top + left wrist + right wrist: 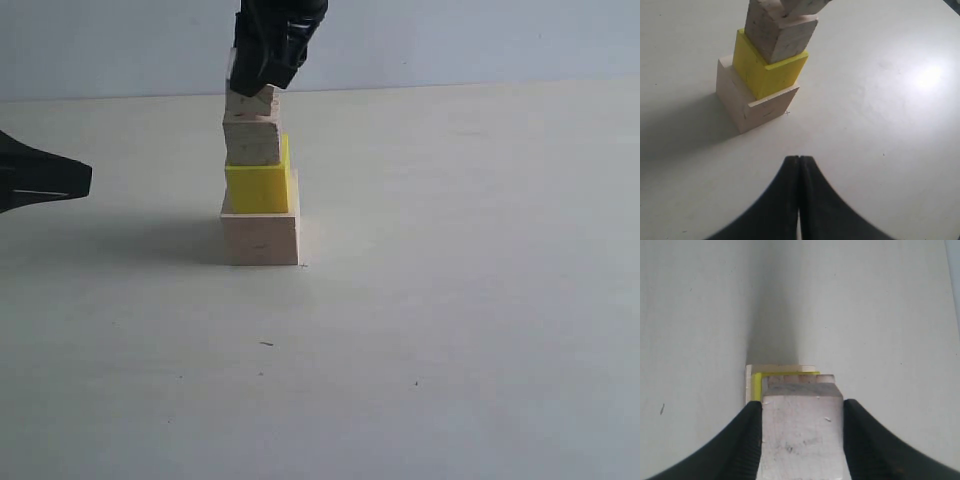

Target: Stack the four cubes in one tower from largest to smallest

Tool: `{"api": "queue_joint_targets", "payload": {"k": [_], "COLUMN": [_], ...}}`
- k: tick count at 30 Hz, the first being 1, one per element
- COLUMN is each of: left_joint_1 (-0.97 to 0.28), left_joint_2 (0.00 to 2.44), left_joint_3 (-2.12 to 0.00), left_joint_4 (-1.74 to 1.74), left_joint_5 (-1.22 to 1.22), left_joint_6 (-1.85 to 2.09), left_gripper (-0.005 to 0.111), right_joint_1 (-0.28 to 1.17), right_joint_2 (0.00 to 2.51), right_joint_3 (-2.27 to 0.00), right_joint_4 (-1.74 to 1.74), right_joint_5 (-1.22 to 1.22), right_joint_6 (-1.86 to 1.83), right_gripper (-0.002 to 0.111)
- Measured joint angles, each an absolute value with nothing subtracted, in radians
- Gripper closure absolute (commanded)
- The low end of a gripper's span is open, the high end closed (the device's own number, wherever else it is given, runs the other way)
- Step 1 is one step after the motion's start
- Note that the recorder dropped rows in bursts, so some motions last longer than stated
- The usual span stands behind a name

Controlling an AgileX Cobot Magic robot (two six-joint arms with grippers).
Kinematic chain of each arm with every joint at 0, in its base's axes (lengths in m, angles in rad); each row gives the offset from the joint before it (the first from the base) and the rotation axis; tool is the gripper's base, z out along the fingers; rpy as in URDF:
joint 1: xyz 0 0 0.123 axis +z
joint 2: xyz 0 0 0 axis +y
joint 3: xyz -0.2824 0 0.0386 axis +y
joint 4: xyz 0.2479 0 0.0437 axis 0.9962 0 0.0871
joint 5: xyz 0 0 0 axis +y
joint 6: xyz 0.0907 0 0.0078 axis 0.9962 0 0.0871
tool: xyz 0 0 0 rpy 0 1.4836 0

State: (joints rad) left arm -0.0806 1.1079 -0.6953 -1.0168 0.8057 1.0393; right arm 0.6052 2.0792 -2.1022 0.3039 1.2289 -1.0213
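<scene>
The largest pale wood cube (262, 238) stands on the table with the bright yellow cube (257, 186) on it and a smaller pale wood cube (252, 140) on the yellow one. My right gripper (255, 88) comes down from above, shut on the smallest pale cube (252, 103), which sits tilted on or just over the third cube; I cannot tell if they touch. The right wrist view shows that cube (801, 435) between the fingers, with the yellow cube's edge (756, 385) below. My left gripper (88, 180) hangs shut at the left, apart from the tower (765, 65).
A pale bare table (460, 300) spreads around the tower. A pale wall (480, 40) rises behind the table's far edge. The tower's shadow lies on the table to its left.
</scene>
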Motion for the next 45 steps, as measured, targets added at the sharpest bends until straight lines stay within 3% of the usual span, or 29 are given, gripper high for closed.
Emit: {"api": "queue_joint_targets", "payload": {"k": [21, 27, 45], "left_joint_1": [-0.081, -0.081, -0.081], "left_joint_2": [1.108, 1.108, 1.108], "left_joint_3": [-0.695, -0.695, -0.695], "left_joint_4": [-1.017, -1.017, -1.017], "left_joint_5": [0.808, 0.808, 0.81], "left_joint_6": [1.051, 1.057, 1.057], "left_gripper": [0.107, 0.107, 0.107], "right_joint_1": [0.605, 0.605, 0.605], "right_joint_2": [2.079, 2.079, 2.079], "right_joint_3": [-2.102, -2.102, -2.102], "right_joint_4": [0.306, 0.306, 0.292], "right_joint_5": [1.229, 1.229, 1.229], "right_joint_6": [-1.023, -1.023, -0.99], "right_gripper": [0.064, 0.048, 0.049]}}
